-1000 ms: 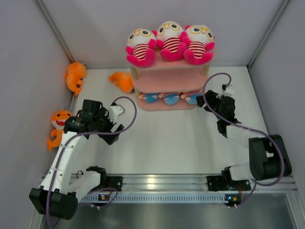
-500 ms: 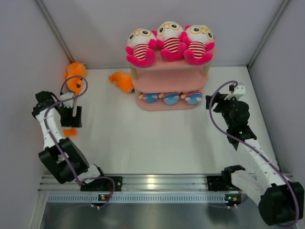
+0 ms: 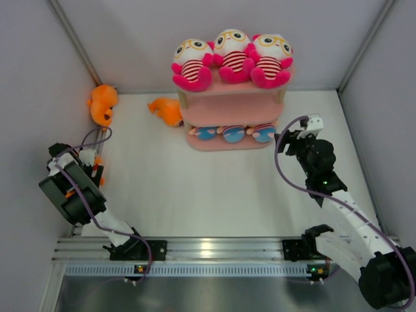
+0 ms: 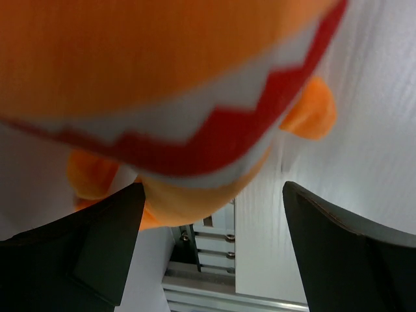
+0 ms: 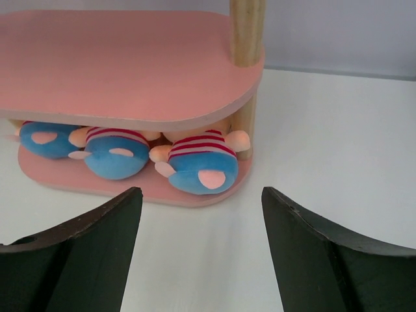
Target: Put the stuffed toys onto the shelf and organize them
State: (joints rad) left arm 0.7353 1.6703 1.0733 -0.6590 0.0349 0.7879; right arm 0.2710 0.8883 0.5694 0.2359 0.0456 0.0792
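The pink shelf (image 3: 229, 99) stands at the back centre. Three white-faced toys with yellow glasses (image 3: 231, 57) sit on its top board. Three blue-bodied dolls (image 3: 234, 133) lie on its bottom board; they also show in the right wrist view (image 5: 195, 170). The middle board (image 5: 130, 65) is bare. One orange shark (image 3: 103, 104) lies by the left wall, another (image 3: 168, 111) beside the shelf. My left gripper (image 3: 86, 162) is open right at a third shark (image 4: 162, 78), mostly hidden from above. My right gripper (image 3: 286, 139) is open and empty, facing the shelf's right end.
White walls close in the table on the left, back and right. A pale wooden post (image 5: 246, 29) stands at the shelf's right end. The metal rail (image 3: 214, 250) with the arm bases runs along the near edge.
My left arm has swung from mid-table out to the left wall and down onto the shark there. My right gripper has risen by the shelf's right end.
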